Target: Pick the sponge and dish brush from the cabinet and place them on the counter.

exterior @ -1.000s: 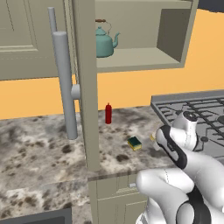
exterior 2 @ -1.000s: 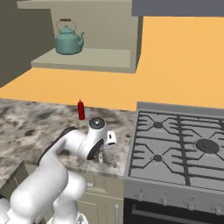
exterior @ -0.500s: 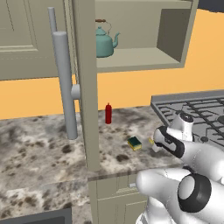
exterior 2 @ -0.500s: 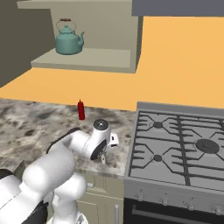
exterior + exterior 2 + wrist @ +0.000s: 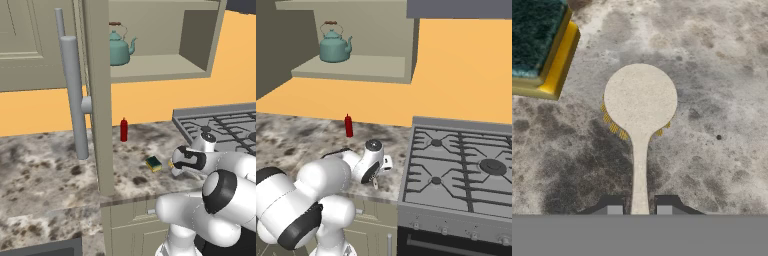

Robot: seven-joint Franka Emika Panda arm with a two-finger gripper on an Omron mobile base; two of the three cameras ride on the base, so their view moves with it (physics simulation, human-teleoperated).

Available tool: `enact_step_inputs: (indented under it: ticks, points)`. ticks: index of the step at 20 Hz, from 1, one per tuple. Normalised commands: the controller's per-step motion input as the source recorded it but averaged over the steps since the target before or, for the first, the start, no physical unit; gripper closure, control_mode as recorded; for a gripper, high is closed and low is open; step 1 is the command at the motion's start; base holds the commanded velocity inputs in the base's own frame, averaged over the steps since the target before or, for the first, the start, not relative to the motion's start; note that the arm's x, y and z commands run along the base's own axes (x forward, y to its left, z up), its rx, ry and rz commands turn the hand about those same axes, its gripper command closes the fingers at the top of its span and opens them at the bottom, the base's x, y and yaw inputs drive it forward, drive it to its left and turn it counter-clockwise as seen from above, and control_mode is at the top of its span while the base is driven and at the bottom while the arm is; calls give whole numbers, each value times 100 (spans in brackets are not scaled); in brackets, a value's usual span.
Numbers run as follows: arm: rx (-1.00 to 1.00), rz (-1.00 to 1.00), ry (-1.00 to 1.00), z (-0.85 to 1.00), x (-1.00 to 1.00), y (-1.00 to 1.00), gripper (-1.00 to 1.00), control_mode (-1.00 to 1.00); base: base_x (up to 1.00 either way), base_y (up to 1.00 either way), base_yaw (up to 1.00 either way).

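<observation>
**Brush handle loose between my fingertips over the stone**

I can read no writing, label or brand on anything here; the red bottle [image 5: 123,130] is too small to show any.

My gripper [image 5: 639,209] is partly open around the thin cream handle of the dish brush [image 5: 640,102]. In the hand view my two dark fingertips [image 5: 614,209] sit one on each side of the stick, with a gap between each and the stick. The round pale back of the head faces my camera, with yellowish bristles peeking out along its lower edge, toward the speckled counter [image 5: 712,75] beneath. Whether the bristles touch the stone I cannot tell.

The sponge [image 5: 542,45] lies flat on the counter just beside the brush head, apart from it, dark green layer up and yellow below. In the left base view the sponge [image 5: 153,163] sits on the stone close in front of my hand [image 5: 189,160], and the red bottle stands farther back near the orange wall.

The cabinet [image 5: 155,70] hangs above with its door [image 5: 97,100] swung open, long grey bar handle [image 5: 74,97] toward me. A teal kettle [image 5: 333,44] stands on its beige shelf. The stove top [image 5: 466,170] lies to the right of the counter.
</observation>
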Motion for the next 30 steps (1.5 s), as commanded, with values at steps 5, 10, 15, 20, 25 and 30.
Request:
enact_step_inputs:
  ticks: [5, 10, 15, 20, 25, 30]
  points:
    - [0, 0, 0, -22, 11, 0, 100, -100, 0, 0, 0]
    - [0, 1, 0, -20, 10, 0, 100, -100, 0, 0, 0]
    - [0, 0, 0, -20, 9, 0, 100, -100, 0, 0, 0]
    - [0, 0, 0, -15, 7, 0, -100, -100, 0, 0, 0]
    - [0, 0, 0, 1, -2, 2, -100, -100, 0, 0, 0]
    - [0, 2, 0, 18, -28, 4, -100, -100, 0, 0, 0]
